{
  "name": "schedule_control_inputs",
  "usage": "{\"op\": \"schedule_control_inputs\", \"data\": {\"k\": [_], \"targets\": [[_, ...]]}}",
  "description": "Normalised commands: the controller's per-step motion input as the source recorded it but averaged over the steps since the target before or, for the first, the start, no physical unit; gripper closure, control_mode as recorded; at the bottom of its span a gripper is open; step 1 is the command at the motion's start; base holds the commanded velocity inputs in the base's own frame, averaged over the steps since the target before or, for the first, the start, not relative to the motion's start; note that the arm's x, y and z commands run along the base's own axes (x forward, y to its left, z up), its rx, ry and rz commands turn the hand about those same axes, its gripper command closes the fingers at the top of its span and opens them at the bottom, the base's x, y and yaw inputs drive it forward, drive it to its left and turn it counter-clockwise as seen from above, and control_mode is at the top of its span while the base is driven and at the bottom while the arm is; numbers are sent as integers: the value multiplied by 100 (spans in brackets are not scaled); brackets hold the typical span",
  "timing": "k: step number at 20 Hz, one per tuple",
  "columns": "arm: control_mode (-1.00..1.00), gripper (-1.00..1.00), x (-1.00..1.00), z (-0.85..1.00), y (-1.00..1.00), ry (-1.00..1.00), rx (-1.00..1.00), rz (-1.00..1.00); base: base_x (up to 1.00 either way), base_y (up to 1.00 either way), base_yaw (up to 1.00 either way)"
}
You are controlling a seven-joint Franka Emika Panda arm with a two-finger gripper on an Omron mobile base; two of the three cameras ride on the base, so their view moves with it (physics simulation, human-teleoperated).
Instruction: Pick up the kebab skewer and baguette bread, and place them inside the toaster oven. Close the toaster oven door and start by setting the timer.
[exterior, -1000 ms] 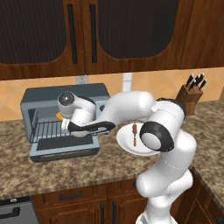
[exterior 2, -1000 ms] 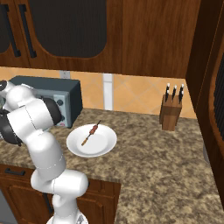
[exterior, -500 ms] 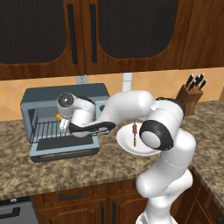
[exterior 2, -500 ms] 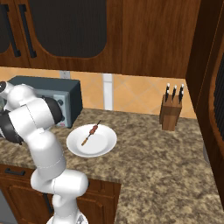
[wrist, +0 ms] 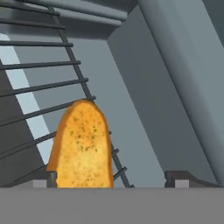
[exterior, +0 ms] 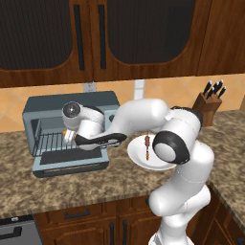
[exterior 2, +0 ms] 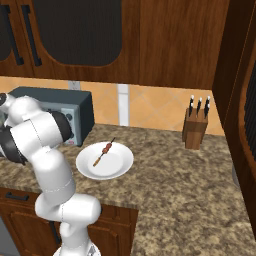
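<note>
Two items, status: one of them, the baguette bread (wrist: pixel 81 144), lies on the wire rack (exterior: pixel 52 142) inside the toaster oven (exterior: pixel 72 125); the kebab skewer (exterior 2: pixel 103 152) lies on the white plate (exterior 2: pixel 120 165), out on the surface (exterior 2: pixel 180 185) just beside the oven.
Pincer: I read the pincer (wrist: pixel 116 178) as spread wide, its tips standing either side of the loaf's near end and holding nothing; one tip sits right next to the crust, and I cannot tell whether it touches.
Why the bread lies so: lengthwise across the rack bars, which carry it clear of the oven floor; my guess is that leaves room beside it for the skewer.
Toaster oven door: the toaster oven door (exterior: pixel 72 160) is dropped flat, giving me a straight reach into the cavity.
Arm: my arm reaches across from the plate side, wrist inside the opening.
Knife block: the knife block (exterior 2: pixel 196 127) stands well apart by the wall.
Writing: I can read no brand, label or lettering anywhere, and none on the knobs (exterior 2: pixel 70 129).
</note>
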Motion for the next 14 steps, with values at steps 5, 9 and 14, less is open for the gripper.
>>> {"op": "schedule_control_inputs", "data": {"k": [5,9,14], "targets": [[-100,-100,-89,18,-4,0,2,-12,0,0,0],[-100,-100,-99,28,-83,0,21,-29,0,0,0],[-100,-100,-53,38,-100,0,28,-38,0,0,0]]}}
